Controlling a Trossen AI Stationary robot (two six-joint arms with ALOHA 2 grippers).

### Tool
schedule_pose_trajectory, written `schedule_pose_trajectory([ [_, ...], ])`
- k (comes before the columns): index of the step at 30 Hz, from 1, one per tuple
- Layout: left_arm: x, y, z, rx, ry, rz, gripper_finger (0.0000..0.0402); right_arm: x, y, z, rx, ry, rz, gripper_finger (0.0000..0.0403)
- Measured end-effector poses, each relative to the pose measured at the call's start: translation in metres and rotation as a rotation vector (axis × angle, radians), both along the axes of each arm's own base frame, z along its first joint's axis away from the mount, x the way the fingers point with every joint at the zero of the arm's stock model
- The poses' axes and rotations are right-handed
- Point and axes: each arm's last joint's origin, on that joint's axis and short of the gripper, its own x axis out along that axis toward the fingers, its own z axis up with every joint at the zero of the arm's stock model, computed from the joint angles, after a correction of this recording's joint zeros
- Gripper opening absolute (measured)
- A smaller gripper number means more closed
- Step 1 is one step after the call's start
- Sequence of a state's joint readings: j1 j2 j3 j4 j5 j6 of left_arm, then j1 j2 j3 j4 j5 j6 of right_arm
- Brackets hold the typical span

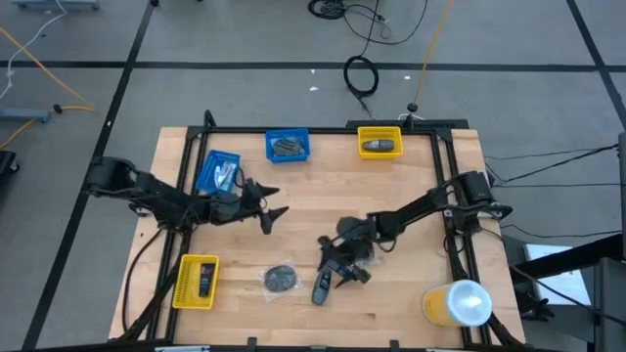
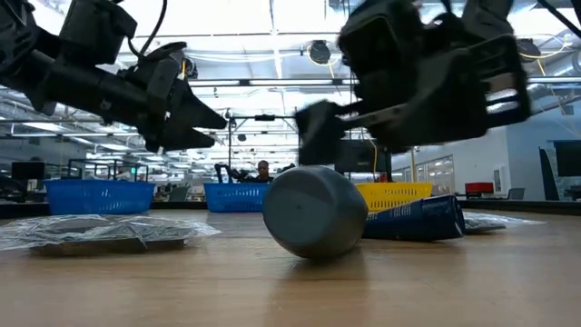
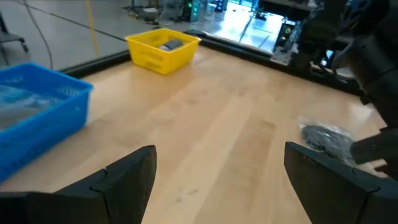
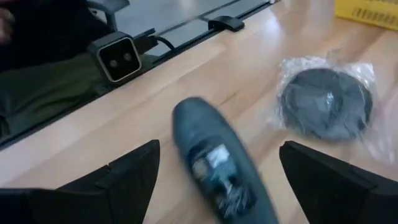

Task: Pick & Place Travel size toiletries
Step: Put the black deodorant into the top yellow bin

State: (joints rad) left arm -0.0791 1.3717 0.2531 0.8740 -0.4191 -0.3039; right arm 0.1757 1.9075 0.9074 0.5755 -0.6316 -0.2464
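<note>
Open left end effector (image 3: 219, 180) faces yellow bin (image 3: 163, 50).

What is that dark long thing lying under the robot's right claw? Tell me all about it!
It is a dark blue-grey oblong bottle with rounded ends and a small pale label on its side. It looks like smooth plastic. It lies flat on the wooden table, beside a bagged round pad, with the open right gripper over it, not gripping.

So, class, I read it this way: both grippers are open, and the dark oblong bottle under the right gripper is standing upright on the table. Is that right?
Not quite. The dark oblong bottle is lying flat on its side on the wooden table, not standing upright; the right wrist view shows it between the fingers of the open right gripper. The left gripper is open too, as you said.
</note>
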Motion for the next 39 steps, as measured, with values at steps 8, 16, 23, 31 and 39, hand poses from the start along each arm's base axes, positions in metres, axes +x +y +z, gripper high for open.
schedule_pose_trajectory([
  [8, 0.005, -0.005, -0.011, -0.043, 0.002, -0.010, 0.0347, 0.023, 0.027, -0.007, -0.152, -0.003, 0.113, 0.0346],
  [16, 0.005, -0.005, -0.011, -0.048, -0.003, -0.008, 0.0347, 0.029, 0.028, -0.011, -0.227, -0.068, 0.114, 0.0337],
  [23, 0.005, -0.005, -0.011, -0.044, -0.001, -0.010, 0.0347, 0.030, 0.024, -0.012, -0.228, -0.059, 0.105, 0.0318],
  [31, 0.005, -0.011, -0.012, -0.019, 0.015, -0.042, 0.0347, 0.029, 0.024, -0.014, -0.209, -0.003, 0.059, 0.0270],
  [39, 0.005, -0.011, -0.012, -0.020, 0.015, -0.042, 0.0347, 0.030, 0.023, -0.014, -0.216, 0.023, -0.005, 0.0198],
])
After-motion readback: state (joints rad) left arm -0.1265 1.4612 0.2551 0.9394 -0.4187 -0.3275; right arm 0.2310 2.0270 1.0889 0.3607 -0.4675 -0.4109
